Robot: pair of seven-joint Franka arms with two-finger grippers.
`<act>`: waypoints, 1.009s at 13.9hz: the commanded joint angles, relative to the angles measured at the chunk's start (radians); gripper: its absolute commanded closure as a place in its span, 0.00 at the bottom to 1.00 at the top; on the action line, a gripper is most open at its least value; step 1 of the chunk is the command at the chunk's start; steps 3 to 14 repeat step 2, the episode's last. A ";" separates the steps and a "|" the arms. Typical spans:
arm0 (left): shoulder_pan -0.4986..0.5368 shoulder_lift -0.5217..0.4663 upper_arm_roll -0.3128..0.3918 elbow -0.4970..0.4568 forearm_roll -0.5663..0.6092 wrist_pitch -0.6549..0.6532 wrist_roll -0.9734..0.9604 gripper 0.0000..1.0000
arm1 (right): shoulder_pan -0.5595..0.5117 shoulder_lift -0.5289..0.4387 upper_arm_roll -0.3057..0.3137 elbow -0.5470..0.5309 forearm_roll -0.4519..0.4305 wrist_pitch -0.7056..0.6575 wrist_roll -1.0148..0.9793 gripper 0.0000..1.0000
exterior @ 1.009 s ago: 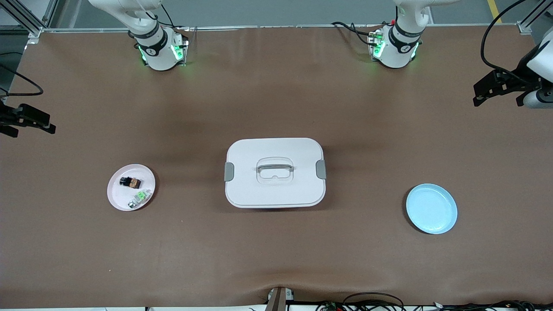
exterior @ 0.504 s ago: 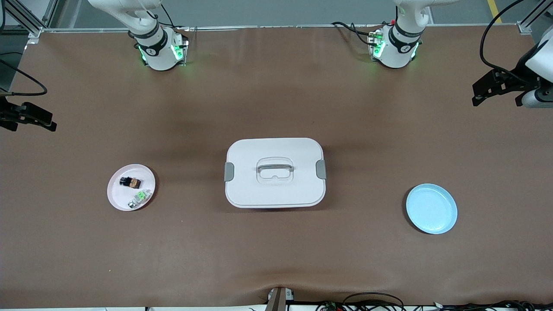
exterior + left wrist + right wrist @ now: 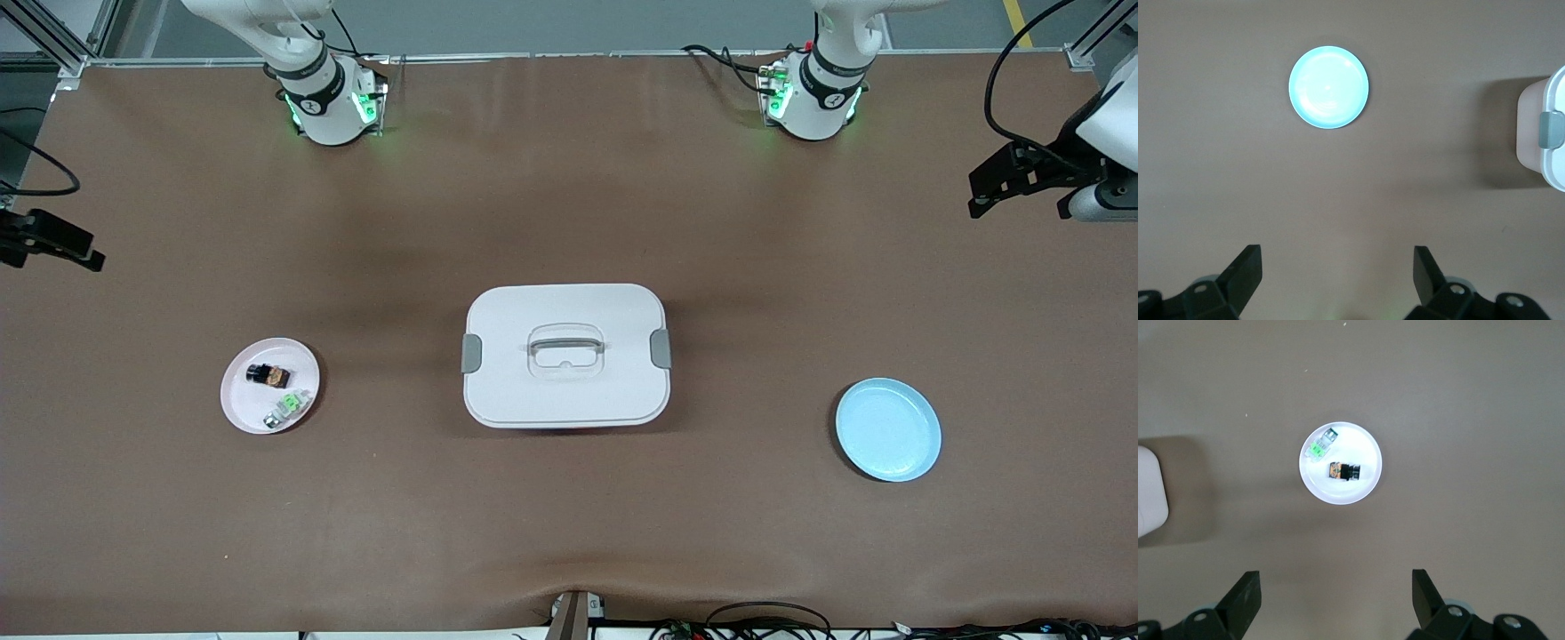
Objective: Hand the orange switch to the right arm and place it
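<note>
- while both arms hang high near the two short edges of the table (image 3: 569, 551), we find the orange switch (image 3: 269, 376) lying in the pink plate (image 3: 240, 404), toward the right arm's end and nearer the front camera's long edge than the arm bases.
- a green switch (image 3: 289, 407) shares that plate, just beside the orange one and apart from it; in the right wrist view the pair shows as orange switch (image 3: 1343, 472) and green switch (image 3: 1320, 445) inside the plate's rim (image 3: 1368, 490).
- right gripper (image 3: 1336, 599): fingers spread wide, nothing between them, held up over bare table at the right arm's edge with the pink plate in its view.
- left gripper (image 3: 1338, 275): fingers likewise wide apart and holding nothing, up over the left arm's end; the blue plate (image 3: 1329, 87) below it carries nothing.
- a white lidded box (image 3: 565, 355) sits mid-table between the two plates, lid on.
- we judge that the switch lies where a placing by the right arm would leave it; one moment cannot tell whether the task put it there.
- we read both raised, open grippers as parked clear of the plates.
</note>
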 commanded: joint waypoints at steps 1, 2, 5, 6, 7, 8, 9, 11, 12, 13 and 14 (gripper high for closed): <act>0.000 0.004 -0.009 0.011 -0.016 -0.016 -0.003 0.00 | -0.025 -0.002 0.007 0.022 0.025 -0.020 0.017 0.00; 0.001 0.005 -0.018 0.009 -0.017 -0.016 -0.006 0.00 | -0.025 -0.002 0.007 0.022 0.026 -0.021 0.017 0.00; 0.001 0.005 -0.018 0.009 -0.017 -0.016 -0.006 0.00 | -0.025 -0.002 0.007 0.022 0.026 -0.021 0.017 0.00; 0.001 0.005 -0.018 0.009 -0.017 -0.016 -0.006 0.00 | -0.025 -0.002 0.007 0.022 0.026 -0.021 0.017 0.00; 0.001 0.005 -0.018 0.009 -0.017 -0.016 -0.006 0.00 | -0.025 -0.002 0.007 0.022 0.026 -0.021 0.017 0.00; 0.001 0.005 -0.018 0.009 -0.017 -0.016 -0.006 0.00 | -0.025 -0.002 0.007 0.022 0.026 -0.021 0.017 0.00; 0.001 0.005 -0.018 0.009 -0.017 -0.016 -0.006 0.00 | -0.025 -0.002 0.007 0.022 0.026 -0.021 0.017 0.00; 0.001 0.005 -0.018 0.009 -0.017 -0.016 -0.006 0.00 | -0.025 -0.002 0.007 0.022 0.026 -0.021 0.017 0.00; 0.001 0.005 -0.018 0.009 -0.017 -0.016 -0.006 0.00 | -0.025 -0.002 0.007 0.022 0.026 -0.021 0.017 0.00; 0.001 0.005 -0.018 0.009 -0.017 -0.016 -0.006 0.00 | -0.025 -0.002 0.007 0.022 0.026 -0.021 0.017 0.00; 0.001 0.005 -0.018 0.009 -0.017 -0.016 -0.006 0.00 | -0.025 -0.002 0.007 0.022 0.026 -0.021 0.017 0.00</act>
